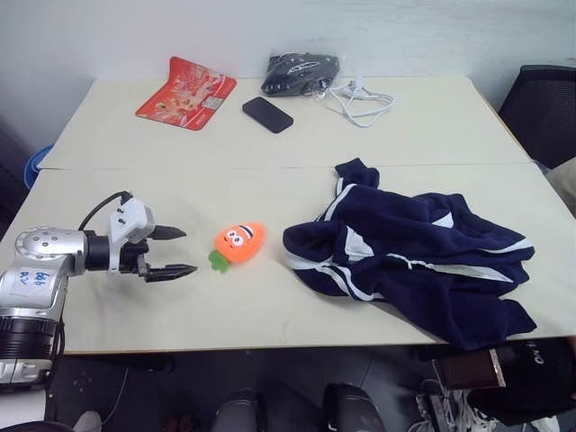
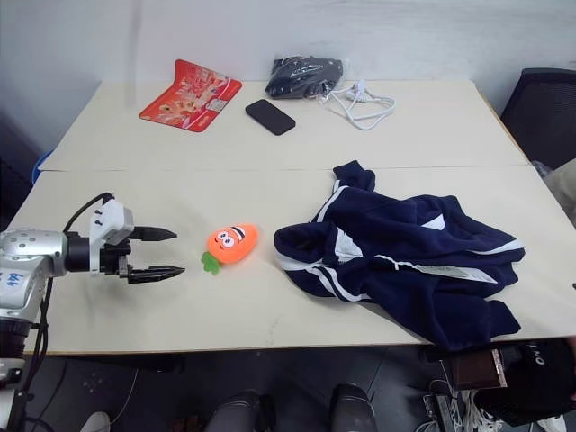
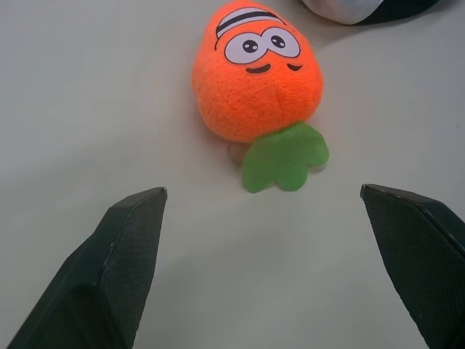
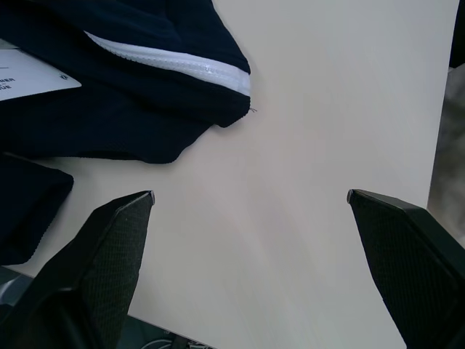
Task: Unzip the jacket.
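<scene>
The jacket (image 1: 409, 261) lies crumpled on the counter's (image 1: 270, 135) right side: soft, light, likely to bunch when I tug. I'd pin fabric beside the white zipper (image 1: 441, 267), then find the pull. My left pincer (image 1: 171, 252) and right pincer (image 4: 247, 211) both gape empty.

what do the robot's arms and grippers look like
The left arm is silver-grey metal with a white label bearing blue handwriting, a black cable looping over a white wrist block, and a left gripper of two black, tapered, pointed fingers. The right gripper has similar black fingers with finely textured inner faces.
</scene>
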Controlling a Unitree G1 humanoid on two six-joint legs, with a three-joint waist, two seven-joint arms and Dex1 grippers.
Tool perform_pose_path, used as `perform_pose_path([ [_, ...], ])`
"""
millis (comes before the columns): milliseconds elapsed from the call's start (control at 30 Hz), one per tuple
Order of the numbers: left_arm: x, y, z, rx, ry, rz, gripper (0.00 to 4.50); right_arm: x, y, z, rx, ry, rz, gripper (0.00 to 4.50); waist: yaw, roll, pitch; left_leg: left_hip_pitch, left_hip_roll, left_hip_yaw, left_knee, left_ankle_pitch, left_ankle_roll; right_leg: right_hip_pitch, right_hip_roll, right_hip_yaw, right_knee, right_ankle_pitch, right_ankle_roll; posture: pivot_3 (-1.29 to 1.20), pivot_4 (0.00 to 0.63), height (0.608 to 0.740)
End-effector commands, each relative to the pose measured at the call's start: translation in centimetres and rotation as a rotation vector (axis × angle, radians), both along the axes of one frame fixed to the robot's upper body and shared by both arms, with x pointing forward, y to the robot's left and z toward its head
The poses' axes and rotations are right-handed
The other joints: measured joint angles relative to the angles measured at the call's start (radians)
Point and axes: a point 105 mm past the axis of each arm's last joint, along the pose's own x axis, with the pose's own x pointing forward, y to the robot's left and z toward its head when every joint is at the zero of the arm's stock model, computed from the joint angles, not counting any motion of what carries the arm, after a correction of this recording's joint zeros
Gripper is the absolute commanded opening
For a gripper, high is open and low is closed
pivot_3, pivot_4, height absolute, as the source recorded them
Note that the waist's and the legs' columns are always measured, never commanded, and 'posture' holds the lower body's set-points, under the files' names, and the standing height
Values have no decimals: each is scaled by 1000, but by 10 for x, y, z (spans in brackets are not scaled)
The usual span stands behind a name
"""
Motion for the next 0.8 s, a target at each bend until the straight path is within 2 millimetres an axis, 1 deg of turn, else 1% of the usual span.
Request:
perform_pose_path([
  [33, -1, 2, 14, -2, -45, 5, 4500, 3, 2, 7, 11, -44, 8, 4468, 0, 0, 0, 0, 0, 0, 0, 0, 0, 0, 0, 0, 0, 0, 0, 0, 150, 740],
  [133, 0, 0, 15, -17, -45, 7, 4500, 5, 4, 7, 23, -47, 12, 4468, 0, 0, 0, 0, 0, 0, 0, 0, 0, 0, 0, 0, 0, 0, 0, 0, 150, 740],
  [267, 2, -5, 20, -82, -46, 27, 4500, 8, 8, 11, 53, -61, 25, 4468, 0, 0, 0, 0, 0, 0, 0, 0, 0, 0, 0, 0, 0, 0, 0, 0, 150, 740],
  [367, 1, -15, 24, -152, -28, 19, 4500, 13, 21, 18, 66, -74, 91, 4468, 0, 0, 0, 0, 0, -1, 0, 0, 0, 0, 0, 0, 0, 0, 0, 0, 150, 740],
  [433, 1, -24, 30, -210, -25, 26, 4500, 18, 34, 27, 87, -96, 142, 4468, 1, 0, 0, 0, 0, -2, 0, 0, 0, 0, 0, 0, 0, 0, 0, 0, 150, 740],
  [533, -1, -44, 37, -290, -12, 10, 4500, 25, 75, 42, 126, -124, 299, 4468, 5, 0, 0, 0, 1, -7, 0, 0, 0, 0, 0, 1, 1, 0, 0, 0, 150, 740],
  [633, 3, -59, 33, -298, -15, 28, 4500, 23, 130, 58, 204, -138, 478, 4468, 13, 0, 0, -1, 0, -10, 1, 0, 0, 0, 0, 0, 1, 0, 0, 0, 150, 740],
  [667, 6, -63, 29, -287, -20, 42, 4500, 22, 148, 62, 218, -148, 532, 4468, 16, 0, 0, 0, 0, -10, 1, 0, 0, 0, 0, 0, 1, 0, 0, 0, 150, 740],
  [700, 15, -67, 21, -265, -33, 81, 4500, 20, 171, 67, 226, -162, 603, 4468, 21, 0, 0, -1, 0, -10, 1, 0, 0, 0, 0, 0, 1, 0, 0, 0, 150, 740],
  [733, 21, -71, 16, -248, -43, 107, 4500, 18, 186, 69, 232, -169, 646, 4468, 27, 0, 0, 0, 0, -10, 1, 0, 0, 0, 0, 0, 1, 0, 0, 0, 150, 740],
  [800, 32, -76, 9, -218, -67, 150, 4500, 15, 207, 72, 232, -176, 703, 4468, 37, 0, 0, 0, -1, -10, 2, 0, 0, 0, 0, 0, 1, 0, 0, 0, 150, 740],
])
